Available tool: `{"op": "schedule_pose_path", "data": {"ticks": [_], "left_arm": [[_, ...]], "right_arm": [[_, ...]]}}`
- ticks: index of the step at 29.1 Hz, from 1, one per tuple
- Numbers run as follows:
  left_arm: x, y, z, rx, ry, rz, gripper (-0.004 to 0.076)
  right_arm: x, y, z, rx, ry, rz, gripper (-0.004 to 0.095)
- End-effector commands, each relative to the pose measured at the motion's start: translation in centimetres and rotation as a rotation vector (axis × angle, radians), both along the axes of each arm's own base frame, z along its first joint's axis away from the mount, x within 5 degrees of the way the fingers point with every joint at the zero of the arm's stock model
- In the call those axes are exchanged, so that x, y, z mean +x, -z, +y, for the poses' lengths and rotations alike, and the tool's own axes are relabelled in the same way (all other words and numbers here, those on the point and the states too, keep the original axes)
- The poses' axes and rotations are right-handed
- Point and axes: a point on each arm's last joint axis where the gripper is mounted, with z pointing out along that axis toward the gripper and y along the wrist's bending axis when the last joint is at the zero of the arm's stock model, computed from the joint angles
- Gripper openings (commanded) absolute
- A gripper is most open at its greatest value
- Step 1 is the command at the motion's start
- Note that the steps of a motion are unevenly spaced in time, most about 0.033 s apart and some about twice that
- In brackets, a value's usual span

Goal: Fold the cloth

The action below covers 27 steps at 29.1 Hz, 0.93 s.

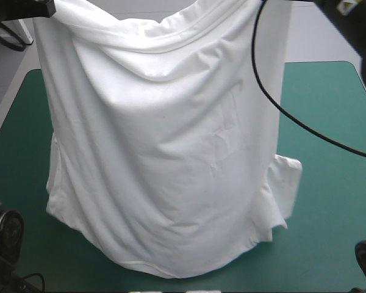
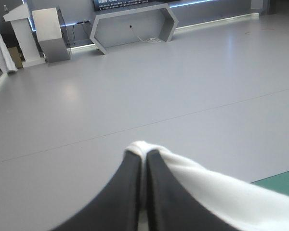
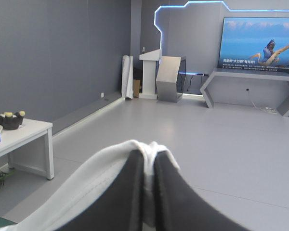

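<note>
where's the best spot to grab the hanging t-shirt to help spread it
Take the free lower edge of the T-shirt, coming from the near side of the table. Both top corners are pinched by the left gripper and right gripper; only that edge hangs loose.

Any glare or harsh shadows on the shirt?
High view: the T-shirt is evenly lit, soft shading in folds, no glare. Left wrist view: fabric at the left gripper is bright. Right wrist view: at the right gripper, mildly grey.

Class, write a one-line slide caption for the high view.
The T-shirt, held up by its top corners, hangs spread over the teal-green table.
</note>
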Motion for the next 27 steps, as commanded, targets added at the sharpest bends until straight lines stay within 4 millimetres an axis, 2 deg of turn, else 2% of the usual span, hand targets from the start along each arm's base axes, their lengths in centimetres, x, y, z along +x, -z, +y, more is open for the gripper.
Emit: {"op": "schedule_pose_path", "data": {"ticks": [1,5,8,13,16,19,22,25,27], "left_arm": [[-0.4,-2.0,-0.1,-0.038,0.010,-0.202,-0.0010],[-1.3,-3.1,0.1,-0.020,-0.020,-0.284,-0.0010],[-2.2,-3.8,0.3,-0.008,-0.037,-0.322,-0.0010],[-2.3,-3.8,0.3,0.000,-0.039,-0.321,-0.0010],[-1.3,-2.8,0.1,0.010,-0.023,-0.244,-0.0010],[1.0,-0.8,0.0,0.030,-0.006,-0.107,-0.0010],[4.5,2.6,-0.2,0.029,0.009,0.070,-0.0010],[8.7,7.3,-0.6,0.013,0.054,0.277,-0.0010],[11.6,11.4,-0.9,-0.006,0.093,0.439,-0.0010]], "right_arm": [[-0.5,-2.1,-0.4,0.028,0.039,-0.244,-0.0014],[-1.3,-3.4,-0.7,0.063,0.051,-0.386,-0.0014],[-2.2,-4.0,-1.2,0.067,0.068,-0.404,-0.0014],[-1.9,-3.5,-1.6,0.024,0.121,-0.336,-0.0014],[-0.5,-2.0,-1.5,-0.018,0.158,-0.195,-0.0014],[1.8,0.3,-0.9,-0.072,0.194,-0.005,-0.0014],[5.4,4.2,0.1,-0.151,0.257,0.244,-0.0014],[10.3,9.7,1.2,-0.209,0.323,0.515,-0.0014],[13.5,13.9,1.8,-0.249,0.353,0.690,-0.0014]]}}
